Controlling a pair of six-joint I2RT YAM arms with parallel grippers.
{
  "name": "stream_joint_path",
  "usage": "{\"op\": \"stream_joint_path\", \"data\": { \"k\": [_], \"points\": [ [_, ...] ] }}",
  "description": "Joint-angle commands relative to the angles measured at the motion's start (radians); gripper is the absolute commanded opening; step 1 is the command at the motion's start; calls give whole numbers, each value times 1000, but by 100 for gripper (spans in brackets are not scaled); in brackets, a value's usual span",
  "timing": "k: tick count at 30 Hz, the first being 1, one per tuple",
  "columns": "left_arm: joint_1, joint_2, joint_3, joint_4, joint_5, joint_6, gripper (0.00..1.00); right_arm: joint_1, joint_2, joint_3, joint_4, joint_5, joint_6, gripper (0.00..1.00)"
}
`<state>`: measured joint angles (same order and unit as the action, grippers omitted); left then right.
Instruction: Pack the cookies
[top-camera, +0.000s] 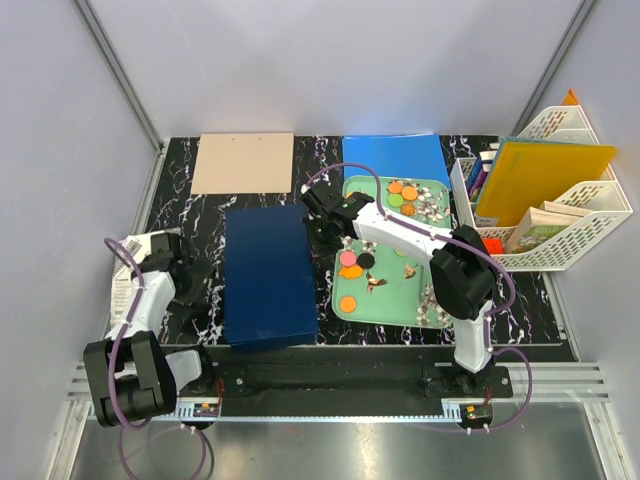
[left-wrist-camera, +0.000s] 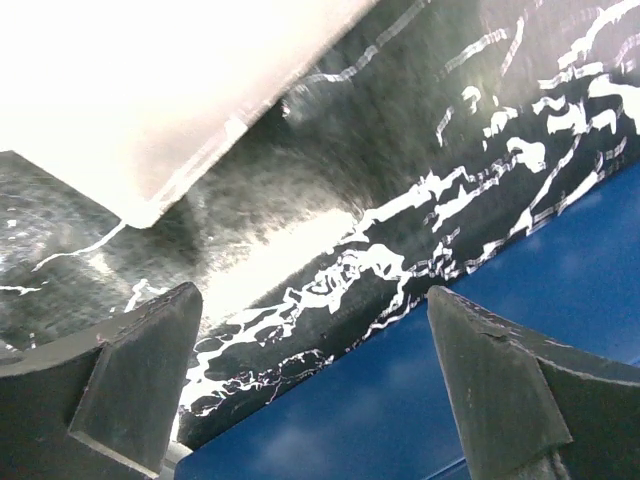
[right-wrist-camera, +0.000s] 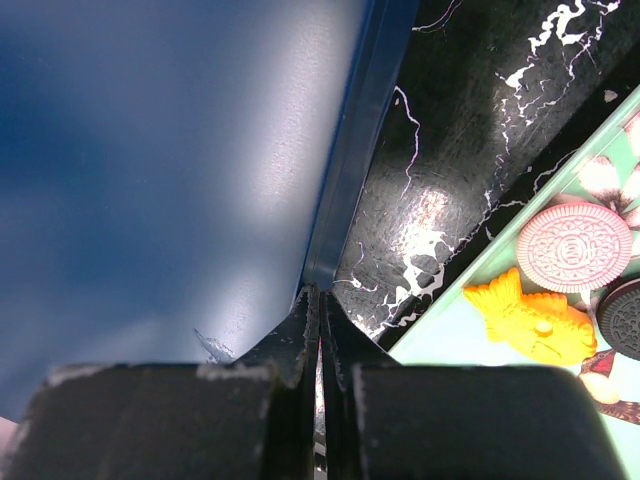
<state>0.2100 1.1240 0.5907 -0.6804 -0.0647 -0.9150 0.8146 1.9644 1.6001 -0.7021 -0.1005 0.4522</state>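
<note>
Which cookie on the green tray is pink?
The pink cookie at the tray's left edge, beside a black cookie; the rest are orange, green or black.

The left arm (top-camera: 138, 305) and right arm (top-camera: 405, 232) look alike: white shells between bulky black joints, each trailed by a looping purple cable (top-camera: 120, 425). The left end effector (left-wrist-camera: 315, 330) and right end effector (right-wrist-camera: 320, 310) have dark grey, wedge-shaped fingers (left-wrist-camera: 140, 380) with scuffed pale edges.
</note>
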Motion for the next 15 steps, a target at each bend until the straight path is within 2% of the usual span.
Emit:
{"op": "stream_joint_path", "data": {
  "k": [1, 7, 11, 15],
  "points": [
    [26, 28, 63, -22, -58, -35, 99, 11, -48, 14, 50, -31, -3, 0],
    [65, 36, 83, -34, -58, -35, 99, -2, -84, -3, 46, 33, -3, 0],
    [63, 40, 141, -38, -17, 63, 99, -8, -133, 1, 41, 84, -10, 0],
    [29, 34, 198, -47, 8, 91, 99, -20, -144, 4, 29, 96, -23, 0]
  ]
}}
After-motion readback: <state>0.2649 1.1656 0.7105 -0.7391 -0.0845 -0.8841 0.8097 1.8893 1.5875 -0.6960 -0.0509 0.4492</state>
